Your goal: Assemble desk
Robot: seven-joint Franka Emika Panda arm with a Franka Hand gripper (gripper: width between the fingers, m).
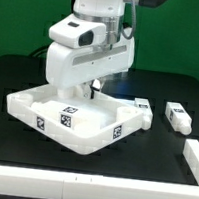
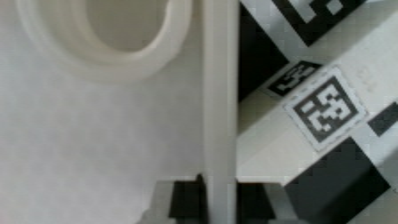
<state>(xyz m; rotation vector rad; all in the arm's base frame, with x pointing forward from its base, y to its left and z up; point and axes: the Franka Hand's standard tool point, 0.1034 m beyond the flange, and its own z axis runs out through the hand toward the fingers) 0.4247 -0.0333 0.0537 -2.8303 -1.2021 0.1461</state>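
Two legs [image 1: 142, 109] [image 1: 177, 117] exterior view only, wrist view, jaws clamping panel rim [image 2: 214, 100]

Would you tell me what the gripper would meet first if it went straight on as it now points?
Likely the rim of the desk panel, which runs straight between the fingers of the gripper; depth is unclear.

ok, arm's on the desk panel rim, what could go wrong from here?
1. The jaws straddle the thin rim of the panel. Whether they are shut on it is unclear. A hold this far off-centre could let the wide panel pivot or slip if it is moved.
2. The nearer leg lies close beside the panel's corner, so sliding the panel that way may knock it.
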